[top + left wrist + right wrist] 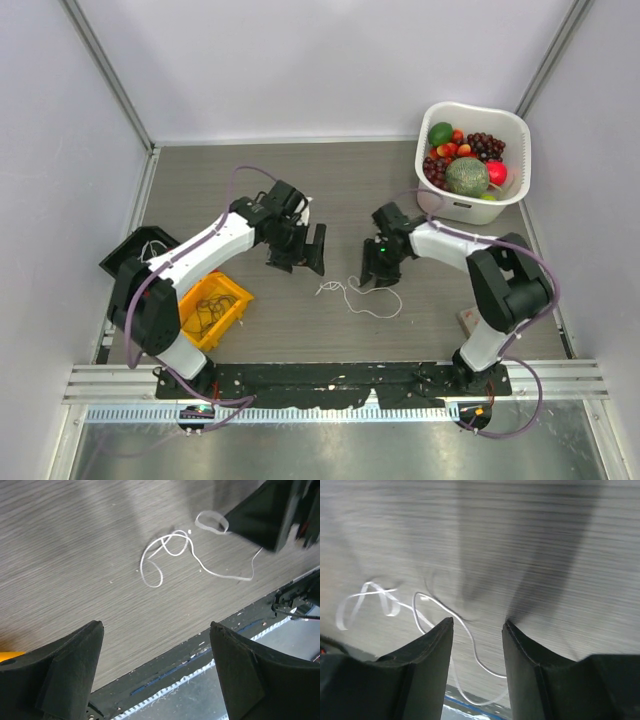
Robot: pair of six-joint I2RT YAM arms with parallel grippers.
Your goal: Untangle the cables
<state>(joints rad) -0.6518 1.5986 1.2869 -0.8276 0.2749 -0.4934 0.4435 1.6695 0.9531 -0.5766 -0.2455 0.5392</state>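
Left gripper [156,629]: fingers wide apart with nothing between them. It hangs above the table [75,555], and the cable lies ahead of it, not under it.
Right gripper [478,622]: fingers apart with a moderate gap, low over the wood. One strand of the cable passes through this gap, but I cannot tell whether a finger touches it.
White cable [166,541]: it lies on the table between the two grippers, near the front rail [340,378]. It is one thin white wire with a few small loose loops that cross each other, and a long wavy strand that runs to the right gripper.
Handling: I judge it very light, soft and limp, so it will follow any pull and keep no shape. It lies flat on the wood, so there is little to pinch and it may slip out.
Where to take hold: probably the free strand for one gripper and a loop beside the crossing for the other, then a gentle pull apart.
Yellow bin [230,287]: it sits beside the left arm and holds thin dark wires [210,312], too small to describe.
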